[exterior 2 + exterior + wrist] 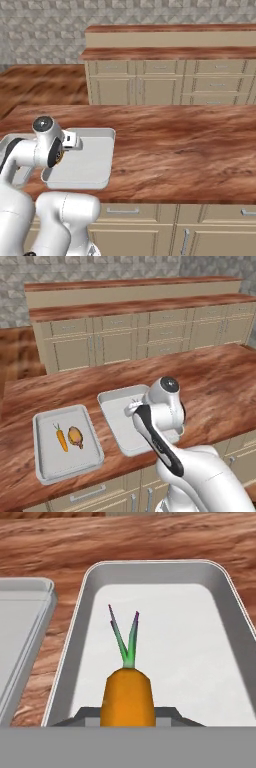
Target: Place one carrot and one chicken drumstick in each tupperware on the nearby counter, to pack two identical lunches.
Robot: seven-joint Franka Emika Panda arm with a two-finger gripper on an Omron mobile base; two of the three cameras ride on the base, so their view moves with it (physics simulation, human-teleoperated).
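Hand view: gripper (pixel 128 714) clamped on carrot (pixel 127 698) above empty tray (pixel 70 657); early release risks bounce over rim.

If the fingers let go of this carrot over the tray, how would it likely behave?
The carrot looks stiff and probably drops without bending. Its rounded, tapered body may roll slightly, but the tray's raised rim should contain it. The thin green top seems likeliest to flex.

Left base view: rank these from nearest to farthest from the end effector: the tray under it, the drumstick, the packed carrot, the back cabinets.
1. Tray directly beneath the end effector, which grips a carrot.
2. Drumstick, in the left tray, on its nearer side.
3. Packed carrot, just left of the drumstick.
4. Back cabinets, across the floor.
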